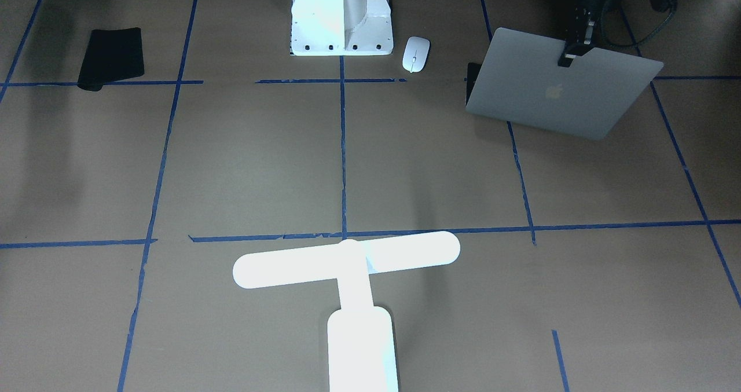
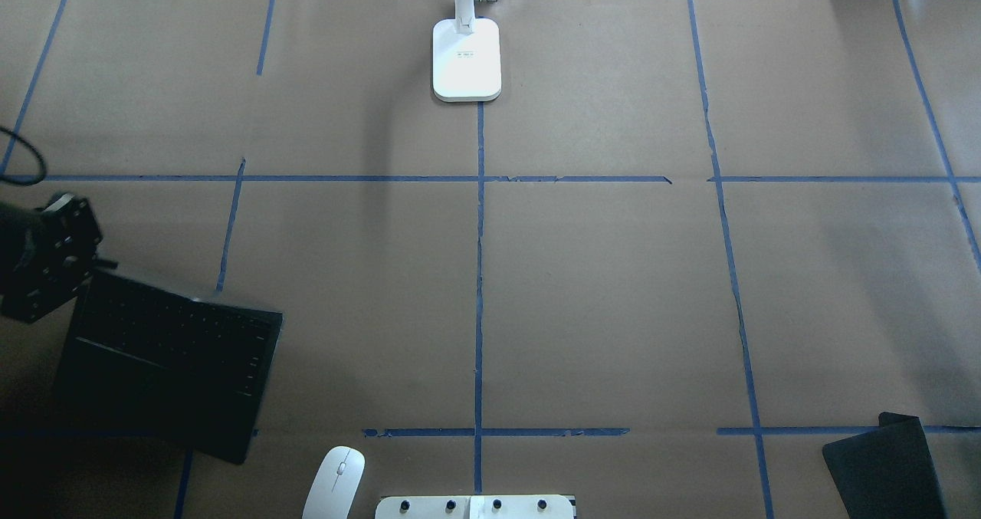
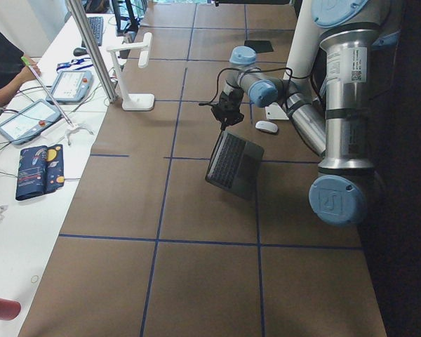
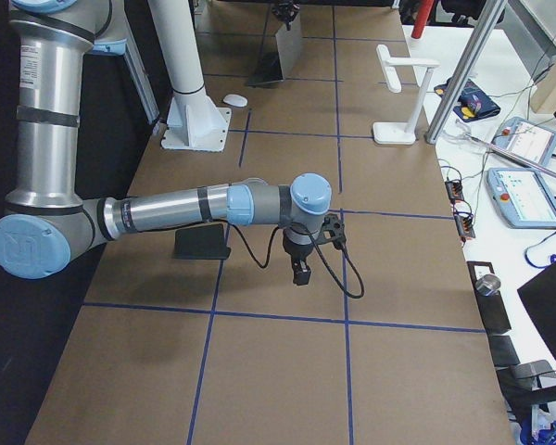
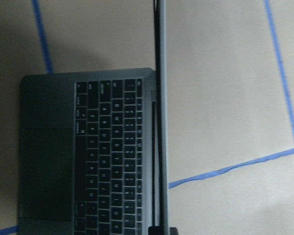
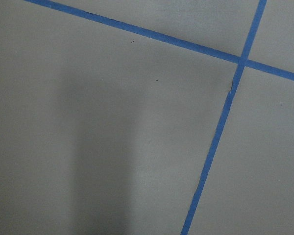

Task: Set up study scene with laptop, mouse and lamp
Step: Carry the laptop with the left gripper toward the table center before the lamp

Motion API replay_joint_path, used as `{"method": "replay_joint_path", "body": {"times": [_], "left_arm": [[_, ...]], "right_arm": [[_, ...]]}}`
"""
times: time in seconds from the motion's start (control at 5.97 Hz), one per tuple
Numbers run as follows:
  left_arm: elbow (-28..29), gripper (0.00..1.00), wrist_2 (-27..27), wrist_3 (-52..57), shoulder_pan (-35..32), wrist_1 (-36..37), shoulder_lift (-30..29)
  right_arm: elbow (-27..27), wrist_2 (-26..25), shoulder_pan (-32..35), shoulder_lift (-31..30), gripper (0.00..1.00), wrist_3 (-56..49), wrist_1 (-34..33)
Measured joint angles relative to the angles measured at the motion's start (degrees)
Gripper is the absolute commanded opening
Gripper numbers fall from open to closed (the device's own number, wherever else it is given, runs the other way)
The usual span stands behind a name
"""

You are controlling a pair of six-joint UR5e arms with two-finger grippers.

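Front-facing exterior: laptop (image 1: 556, 91) is open, with the silver lid's back and apple logo toward the camera and the lid roughly upright. The left wrist cam sees the lid edge-on, with the dark keyboard deck off to one side. I can't tell whether the deck lies flat on the paper.

The left gripper (image 1: 570, 59) is clamped on the lid's top edge, and the laptop is directly below it.

The mouse (image 1: 415, 54) is white and lies flat. It's near the left gripper on its pedestal side, just beside the white pedestal (image 1: 341, 18) and apart from the laptop.

The lamp (image 1: 347, 264) is a white T standing upright at the far table edge, well apart from both grippers.

The right gripper (image 4: 299, 272) points down over bare paper and touches nothing. It shows only in the right side cam, so I can't tell its finger spacing. The black mat (image 4: 202, 243) lies near it, on the robot's side.

The table (image 2: 613, 289) is brown paper with a blue tape grid. Past the lamp there's a white bench (image 3: 28, 210) with tablets (image 3: 29, 119) and cables.
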Motion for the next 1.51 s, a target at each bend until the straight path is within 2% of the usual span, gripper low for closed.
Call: {"method": "replay_joint_path", "body": {"times": [0.5,0.84,1.17,1.51], "left_arm": [[16.7,0.00,-0.1,-1.5,-0.9,3.7,-22.1],[26.7,0.00,0.0,-10.1,-0.4,3.5,-34.0],[35.1,0.00,4.5,-18.2,3.3,3.4,-43.6],[41.9,0.00,8.7,-23.9,6.7,3.1,-50.1]], "right_arm": [[-0.4,0.1,-0.1,0.6,1.00,0.1,0.0],[-0.5,0.2,0.0,0.6,1.00,0.3,-0.1],[-0.6,1.0,0.0,0.5,1.00,0.4,-0.1],[-0.7,1.5,0.0,0.2,1.00,0.5,-0.2]]}}
